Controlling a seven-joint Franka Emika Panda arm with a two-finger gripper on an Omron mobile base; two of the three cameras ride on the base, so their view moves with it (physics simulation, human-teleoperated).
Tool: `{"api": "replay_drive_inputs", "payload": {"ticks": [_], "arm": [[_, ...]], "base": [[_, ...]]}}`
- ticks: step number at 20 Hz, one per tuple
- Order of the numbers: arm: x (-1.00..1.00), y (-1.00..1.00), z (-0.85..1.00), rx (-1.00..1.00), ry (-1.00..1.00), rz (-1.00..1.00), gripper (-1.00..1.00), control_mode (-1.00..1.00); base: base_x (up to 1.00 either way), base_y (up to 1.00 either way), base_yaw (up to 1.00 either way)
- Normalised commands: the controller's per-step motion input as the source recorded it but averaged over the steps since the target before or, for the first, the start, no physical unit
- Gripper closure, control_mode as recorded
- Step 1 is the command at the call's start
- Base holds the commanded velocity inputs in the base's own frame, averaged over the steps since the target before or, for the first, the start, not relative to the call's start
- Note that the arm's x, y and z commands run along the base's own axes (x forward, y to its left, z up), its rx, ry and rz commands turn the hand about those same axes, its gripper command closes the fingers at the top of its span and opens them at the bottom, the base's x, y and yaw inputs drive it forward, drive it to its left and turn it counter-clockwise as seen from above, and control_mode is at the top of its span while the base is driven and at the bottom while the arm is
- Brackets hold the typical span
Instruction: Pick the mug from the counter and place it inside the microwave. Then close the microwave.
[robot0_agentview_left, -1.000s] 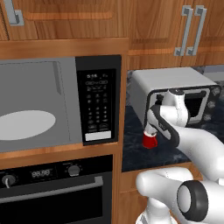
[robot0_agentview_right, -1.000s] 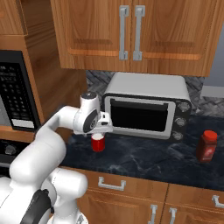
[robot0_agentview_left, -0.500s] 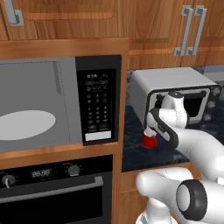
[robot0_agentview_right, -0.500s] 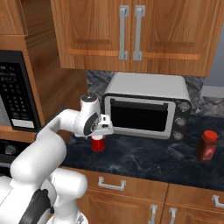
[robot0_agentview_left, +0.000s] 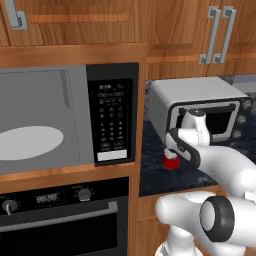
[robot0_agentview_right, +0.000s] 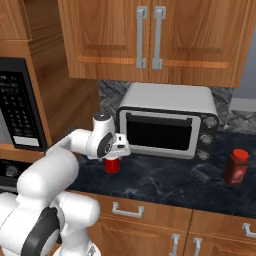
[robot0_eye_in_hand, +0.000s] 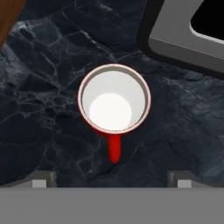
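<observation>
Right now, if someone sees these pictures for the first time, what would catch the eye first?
The red mug stands upright on the dark counter, seen from straight above, handle toward the open jaws of the gripper. Left of it, the microwave gapes open, its white turntable bare. A silver toaster oven sits just behind the mug.

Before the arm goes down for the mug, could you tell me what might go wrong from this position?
1. In the hand view the mug sits above the midline between the open gripper's tips, so a straight descent may catch its handle instead of the rim.
2. The toaster oven stands close beside the mug; a finger might clip its corner.
3. The mug stands upright on the smooth counter; an off-centre closing could tip or slide it.
</observation>
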Motion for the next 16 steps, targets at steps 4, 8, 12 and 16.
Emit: {"api": "replay_drive_inputs", "payload": {"ticks": [4, 8, 12, 16], "arm": [[0.21, 0.00, -0.26, 0.00, 0.00, 0.01, -1.00, -1.00], [0.05, 0.00, -0.19, 0.00, 0.01, 0.02, -1.00, -1.00], [0.00, 0.00, -0.22, 0.00, 0.01, 0.04, -1.00, -1.00], [0.00, 0.00, -0.24, 0.00, 0.01, 0.04, -1.00, -1.00]], "base": [[0.00, 0.00, 0.00], [0.00, 0.00, 0.00], [0.00, 0.00, 0.00], [0.00, 0.00, 0.00]]}}
